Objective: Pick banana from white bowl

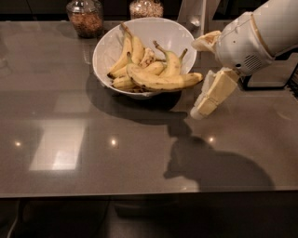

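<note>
The white bowl [173, 33] stands at the back middle of the dark table and holds several bananas. The banana [163, 82], the longest one, lies nearly straight across the front of the bowl, its right end over the rim. A shorter curved banana [170, 62] lies behind it. My gripper [195, 79] comes in from the right on a white arm, just right of the bowl. Its cream fingers are spread open, one [207, 42] at the bowl's right rim, the other [212, 95] lower over the table. It holds nothing, and the banana's right end lies just left of the lower finger.
Two glass jars [86, 16] [146, 8] with brownish contents stand behind the bowl. A white upright object [193, 13] is at the back. A black holder [265, 76] sits at the right behind the arm. The table's front edge [139, 194] runs across the bottom.
</note>
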You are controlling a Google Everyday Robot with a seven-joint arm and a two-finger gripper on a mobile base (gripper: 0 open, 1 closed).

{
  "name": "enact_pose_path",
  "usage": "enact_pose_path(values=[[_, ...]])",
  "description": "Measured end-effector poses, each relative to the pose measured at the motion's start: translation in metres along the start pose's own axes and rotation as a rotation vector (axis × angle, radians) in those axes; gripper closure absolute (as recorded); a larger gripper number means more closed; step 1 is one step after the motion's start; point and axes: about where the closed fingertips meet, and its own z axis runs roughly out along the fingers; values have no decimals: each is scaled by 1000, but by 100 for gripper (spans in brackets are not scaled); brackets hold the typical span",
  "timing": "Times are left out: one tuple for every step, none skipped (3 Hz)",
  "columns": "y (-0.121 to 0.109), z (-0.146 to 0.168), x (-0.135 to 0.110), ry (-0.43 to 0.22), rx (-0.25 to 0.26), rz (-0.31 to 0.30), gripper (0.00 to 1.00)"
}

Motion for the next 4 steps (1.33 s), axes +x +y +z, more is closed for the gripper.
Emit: enact_pose_path(values=[[2, 21, -16, -47, -12, -65, 0], [1, 41, -21, -46, 5, -117, 0], [-5, 58, -20, -33, 15, -144, 0], [-15, 71, -16, -10, 29, -153, 0]])
